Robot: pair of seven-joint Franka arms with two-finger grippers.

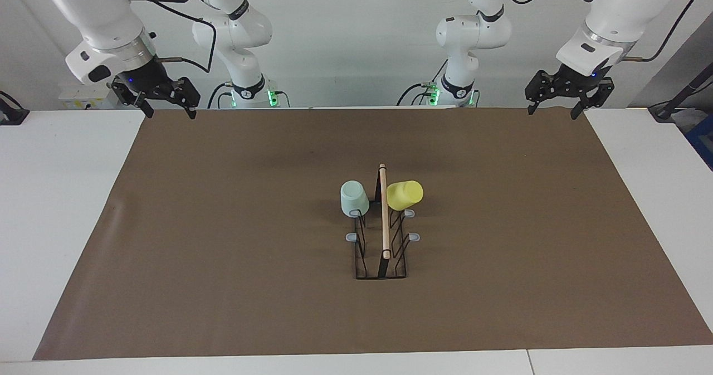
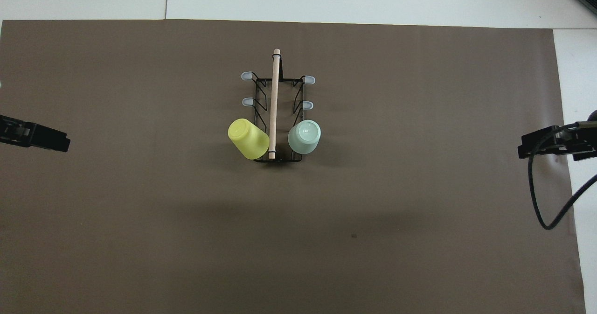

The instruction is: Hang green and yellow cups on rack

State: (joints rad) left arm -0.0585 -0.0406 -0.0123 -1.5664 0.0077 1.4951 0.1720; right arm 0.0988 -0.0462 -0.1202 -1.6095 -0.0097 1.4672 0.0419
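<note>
The black wire rack (image 1: 384, 219) (image 2: 274, 94) with its wooden rod stands mid-mat. The mint green cup (image 1: 354, 198) (image 2: 304, 136) hangs mouth-down on a prong at the rack's end nearest the robots, on the right arm's side. The yellow cup (image 1: 405, 194) (image 2: 248, 138) hangs tilted on the matching prong on the left arm's side. My left gripper (image 1: 554, 110) (image 2: 59, 142) waits open and holds nothing above the mat's left side. My right gripper (image 1: 171, 112) (image 2: 526, 150) waits the same way, open, at its own end.
A brown mat (image 1: 223, 224) covers most of the white table (image 1: 55, 196). Bare grey-tipped prongs (image 1: 413, 236) (image 2: 246, 101) stick out of the rack farther from the robots. A black cable (image 2: 536, 197) loops down from the right arm.
</note>
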